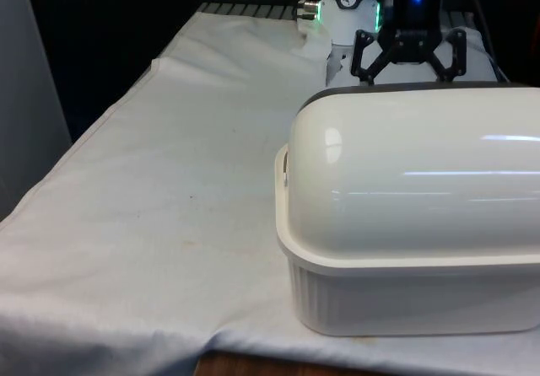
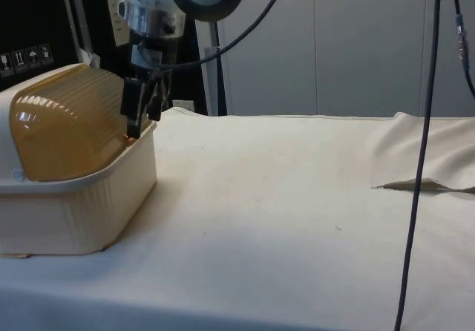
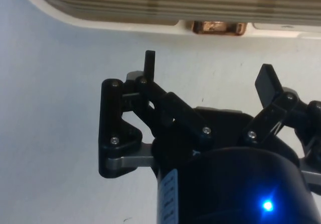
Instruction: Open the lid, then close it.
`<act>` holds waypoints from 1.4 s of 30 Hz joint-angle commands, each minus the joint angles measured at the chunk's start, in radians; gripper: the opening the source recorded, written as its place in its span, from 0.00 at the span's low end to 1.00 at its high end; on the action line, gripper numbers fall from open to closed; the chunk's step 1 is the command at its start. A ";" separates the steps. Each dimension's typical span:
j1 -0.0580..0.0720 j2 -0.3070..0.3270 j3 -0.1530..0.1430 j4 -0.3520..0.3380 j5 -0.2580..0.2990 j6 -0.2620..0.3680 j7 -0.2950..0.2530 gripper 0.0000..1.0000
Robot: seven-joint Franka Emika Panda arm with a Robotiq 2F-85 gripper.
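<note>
A cream bread box (image 1: 405, 308) (image 2: 74, 205) stands on the cloth at the front view's right, with its white back towards that camera. Its ribbed amber roll-top lid (image 2: 67, 123) (image 3: 175, 0) is down, reaching the front rim. A small copper handle (image 3: 216, 27) (image 2: 131, 138) sits at the lid's lower edge. My gripper (image 3: 208, 68) (image 2: 141, 119) (image 1: 409, 72) hangs just in front of that handle, pointing down at the box's front rim. Its fingers (image 3: 149, 63) are spread wide and open, with nothing between them and a small gap to the handle.
White cloth (image 1: 169, 207) stretches across the table on the front view's left. The cloth has a raised fold (image 2: 415, 186) farther along the table in the side view. A black cable (image 2: 423, 160) hangs down there, near the camera.
</note>
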 commanded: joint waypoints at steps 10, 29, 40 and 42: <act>-0.021 0.020 0.012 -0.017 0.027 0.078 -0.031 1.00; -0.015 0.027 -0.007 -0.028 0.003 0.142 -0.018 0.60; -0.028 0.024 0.013 -0.037 0.024 0.161 -0.038 0.10; -0.023 0.015 0.009 -0.050 0.017 0.158 -0.042 0.00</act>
